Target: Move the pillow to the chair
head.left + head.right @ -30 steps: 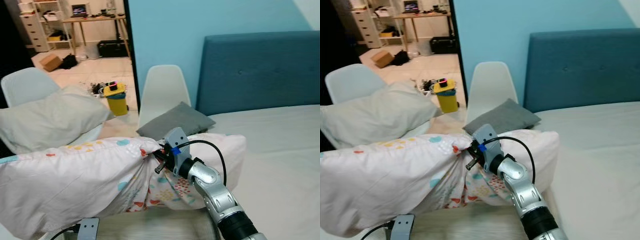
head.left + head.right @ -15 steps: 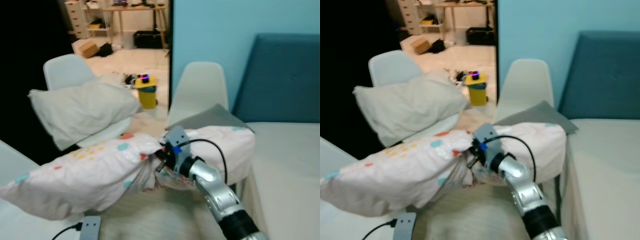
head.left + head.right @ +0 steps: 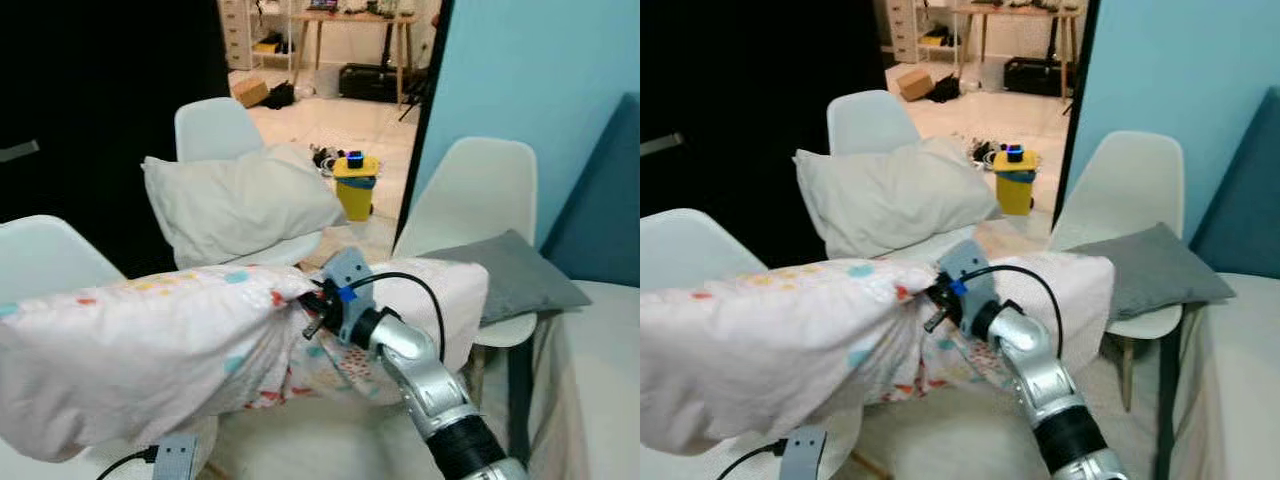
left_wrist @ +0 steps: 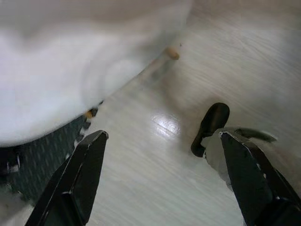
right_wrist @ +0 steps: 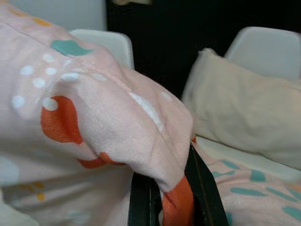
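A large pink-white pillow (image 3: 140,350) with coloured spots hangs across the lower half of the eye views. My right gripper (image 3: 314,312) is shut on a fold of its cover near the middle. The right wrist view shows that fabric (image 5: 141,141) pinched between the black fingers (image 5: 141,200). My left gripper (image 4: 160,179) is open under the pillow's left part, above pale wood floor (image 4: 197,56). Three white chairs stand ahead: a bare one (image 3: 45,260) at near left, one (image 3: 215,125) bearing a cream pillow (image 3: 240,200), and one (image 3: 480,185) with a grey cushion (image 3: 515,275).
A yellow bin (image 3: 355,188) stands on the floor between the chairs, before an open doorway to a cluttered room. The bed (image 3: 600,390) and its blue headboard (image 3: 615,190) lie at the right edge. A black door stands along the left.
The camera has swung left, so the bed has slid to the right edge and the chairs have come to the middle. My right gripper has kept its hold on the spotted pillow.
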